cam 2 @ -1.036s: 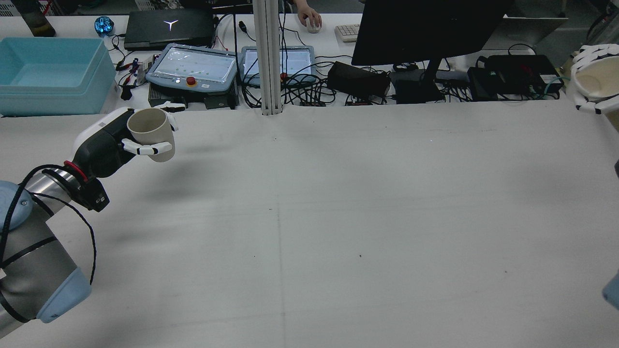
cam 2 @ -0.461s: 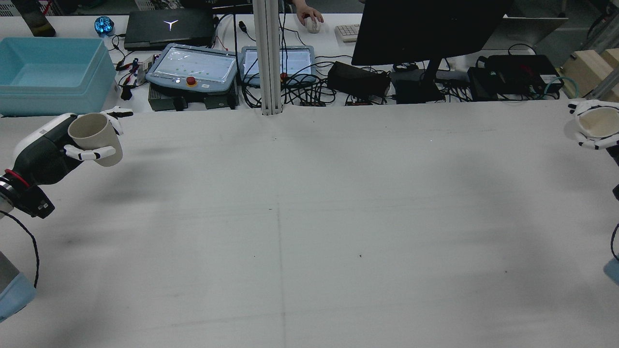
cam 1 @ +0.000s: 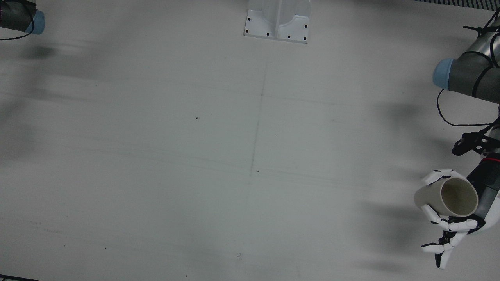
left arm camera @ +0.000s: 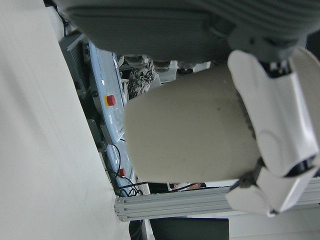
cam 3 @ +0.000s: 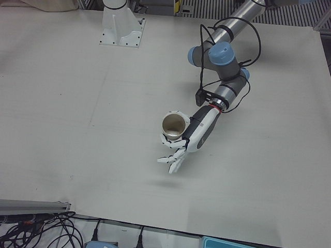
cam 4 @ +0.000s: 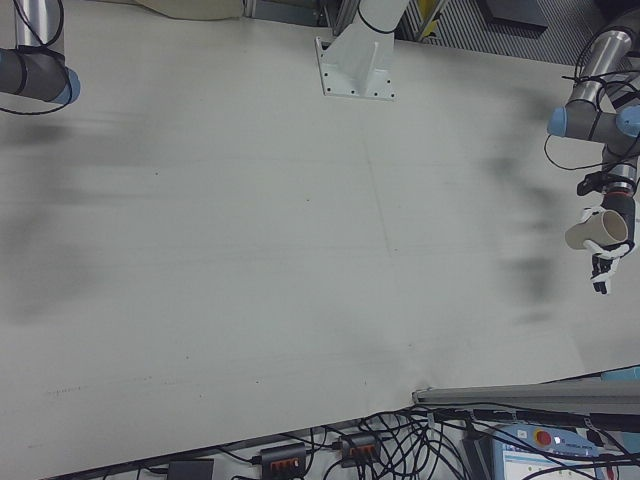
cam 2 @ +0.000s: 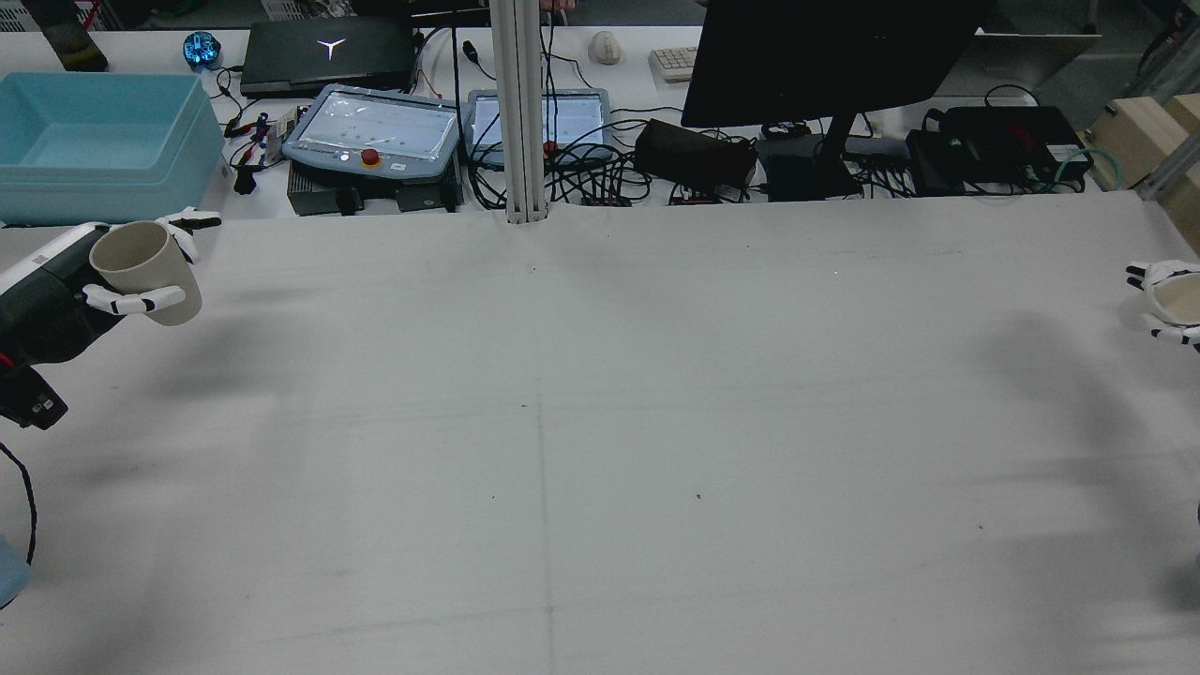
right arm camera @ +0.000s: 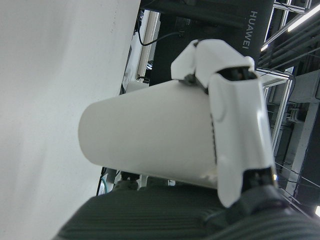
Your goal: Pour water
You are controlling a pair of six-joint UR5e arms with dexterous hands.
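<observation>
My left hand (cam 2: 56, 295) is shut on a beige cup (cam 2: 148, 272), held above the table at the left edge of the rear view, mouth tilted up toward the camera. The front view shows the same cup (cam 1: 437, 197) in that hand (cam 1: 478, 203) at its right edge, and so does the left-front view, cup (cam 3: 173, 126) and hand (cam 3: 199, 132). My right hand (cam 2: 1162, 277) is shut on a second pale cup (cam 2: 1183, 300), half cut off at the rear view's right edge. The hand views show each cup close: left cup (left arm camera: 190, 130), right cup (right arm camera: 150, 135). I can see inside both cups.
Beyond the far table edge lie a blue bin (cam 2: 94, 141), two teach pendants (cam 2: 375, 131), a laptop (cam 2: 328, 52), a monitor (cam 2: 834, 56) and tangled cables. A metal post (cam 2: 520, 112) stands at the back centre. The white mount (cam 1: 278, 19) sits at the front view's top.
Both hands have moved outward with their cups, the left toward the left edge, the right lower and further off the right edge. The person's hand has left the mouse.
</observation>
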